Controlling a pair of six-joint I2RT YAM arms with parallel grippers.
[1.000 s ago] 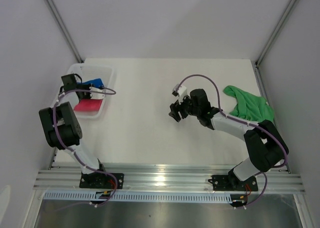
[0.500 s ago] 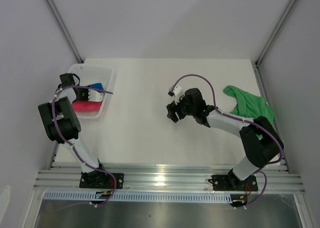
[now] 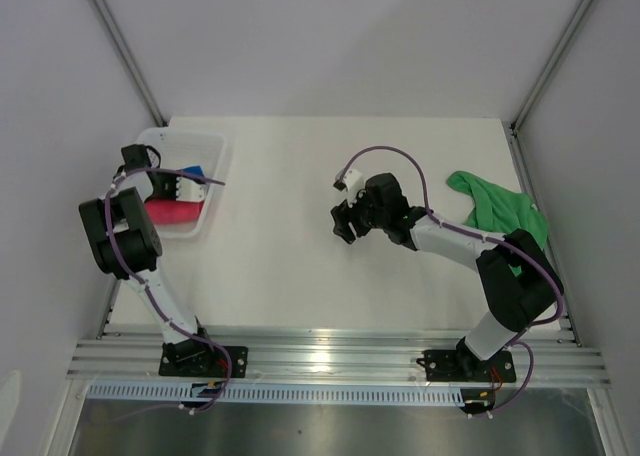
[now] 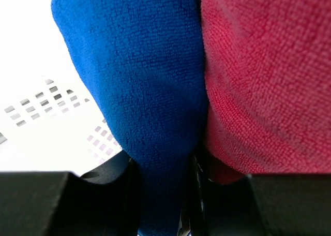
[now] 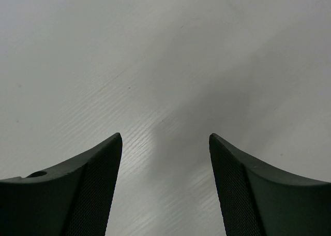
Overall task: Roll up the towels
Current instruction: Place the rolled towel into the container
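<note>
Since a second ago the right arm (image 3: 450, 241) has slid a little leftward over the bench (image 3: 290, 166), and the blue towel (image 4: 139, 91) now shows less from above in the white mesh basket (image 3: 217, 148) at far left, where it lies pressed against the pink-red towel (image 4: 264, 75). The left fingers (image 4: 77, 205) are clamped on the blue towel. The green towel (image 3: 500, 211) lies crumpled at the bench's right edge, well apart from the right fingers (image 5: 77, 194), which stand spread over bare bench.

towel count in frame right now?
3. Blue towel in the basket, pinched by the left gripper; pink towel beside it, touching; green towel crumpled near the right table edge.
</note>
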